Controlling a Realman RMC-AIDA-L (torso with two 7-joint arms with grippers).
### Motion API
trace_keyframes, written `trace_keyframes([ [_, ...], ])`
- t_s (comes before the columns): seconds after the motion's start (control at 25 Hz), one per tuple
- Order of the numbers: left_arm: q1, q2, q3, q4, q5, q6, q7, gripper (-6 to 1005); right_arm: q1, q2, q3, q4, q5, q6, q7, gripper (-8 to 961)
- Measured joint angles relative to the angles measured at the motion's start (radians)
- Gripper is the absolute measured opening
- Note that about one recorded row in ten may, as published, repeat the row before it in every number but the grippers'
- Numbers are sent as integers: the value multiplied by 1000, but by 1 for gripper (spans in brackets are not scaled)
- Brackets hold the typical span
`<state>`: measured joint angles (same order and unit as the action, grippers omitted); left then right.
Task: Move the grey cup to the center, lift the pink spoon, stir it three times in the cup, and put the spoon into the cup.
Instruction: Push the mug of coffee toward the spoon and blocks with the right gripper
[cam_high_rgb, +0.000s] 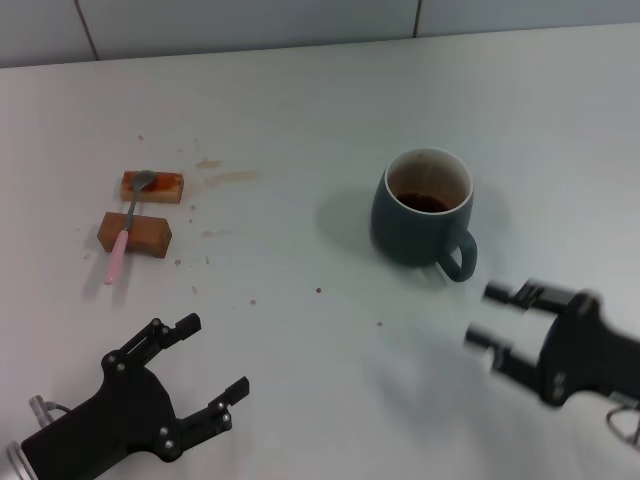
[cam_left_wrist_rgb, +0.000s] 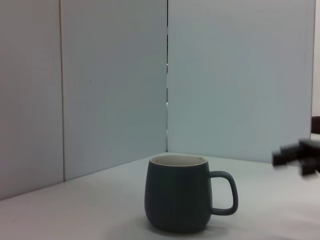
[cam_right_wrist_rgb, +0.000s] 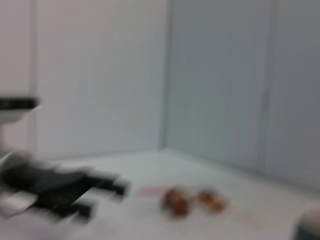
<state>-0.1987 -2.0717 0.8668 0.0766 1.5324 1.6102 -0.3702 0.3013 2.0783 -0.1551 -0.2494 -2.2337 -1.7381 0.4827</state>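
The grey cup (cam_high_rgb: 424, 208) stands upright right of the table's middle, handle toward the front right, dark liquid inside; it also shows in the left wrist view (cam_left_wrist_rgb: 178, 194). The pink spoon (cam_high_rgb: 126, 229) lies across two brown blocks at the left, metal bowl on the far block, pink handle toward the front. My right gripper (cam_high_rgb: 484, 315) is open, in front of the cup and slightly to its right, close to its handle and apart from it. My left gripper (cam_high_rgb: 213, 356) is open and empty at the front left, in front of the spoon.
Two brown blocks, the far one (cam_high_rgb: 153, 186) and the near one (cam_high_rgb: 135, 233), hold the spoon; they show blurred in the right wrist view (cam_right_wrist_rgb: 192, 200). Small brown stains (cam_high_rgb: 225, 178) dot the white table. A pale wall (cam_high_rgb: 300, 25) runs along the back.
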Motion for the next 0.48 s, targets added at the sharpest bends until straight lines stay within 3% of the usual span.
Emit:
trace_keyframes([
  [0.24,2,2,-3,1,0,7,0,859,-41,4,0,78,369,-32,-170,502],
  [0.4,2,2,-5,4,0,16,1,859,-24,6,0,136,548,100,-272,425],
  [0.48,2,3,-5,5,0,21,1,859,-1,6,0,144,575,198,-300,340],
])
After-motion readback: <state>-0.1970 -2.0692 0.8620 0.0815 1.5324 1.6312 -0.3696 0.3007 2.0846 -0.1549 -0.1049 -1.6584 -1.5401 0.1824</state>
